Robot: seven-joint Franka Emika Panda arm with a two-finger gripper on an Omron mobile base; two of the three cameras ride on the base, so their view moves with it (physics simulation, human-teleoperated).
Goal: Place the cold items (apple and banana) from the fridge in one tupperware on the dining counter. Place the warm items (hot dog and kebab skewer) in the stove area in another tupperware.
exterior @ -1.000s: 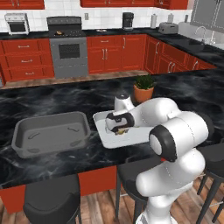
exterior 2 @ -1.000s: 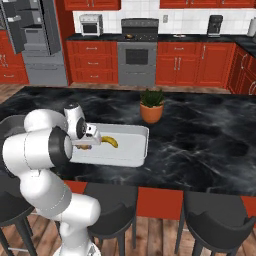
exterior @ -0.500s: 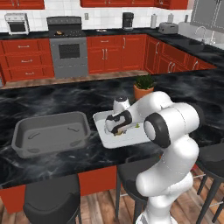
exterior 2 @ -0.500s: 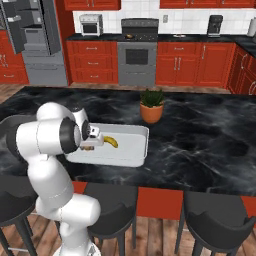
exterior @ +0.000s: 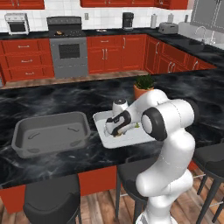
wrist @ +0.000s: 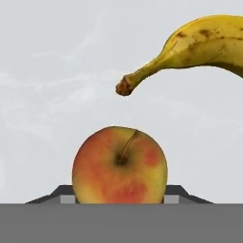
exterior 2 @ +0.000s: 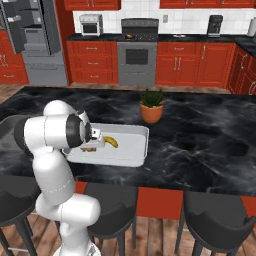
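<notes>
— What's your claw (wrist: 118,198) doing?

— My claw sits partly open, its two dark fingertips flanking the red-yellow apple (wrist: 119,165); I cannot tell whether they press on it.

— Where are the apple and banana?

— Both lie inside the white rectangular tupperware (exterior: 108,141) near the black marble desk's (exterior: 52,98) front edge, the spotted yellow banana (wrist: 199,45) just beyond the apple.

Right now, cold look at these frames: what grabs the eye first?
The big white arm bent low over the black marble counter, its hand down inside the white tupperware. In the hand view an apple sits stem-up between the fingertips, with a spotted banana lying apart from it on the white floor. A grey tupperware sits alongside, and a potted plant stands just behind the white one.
</notes>
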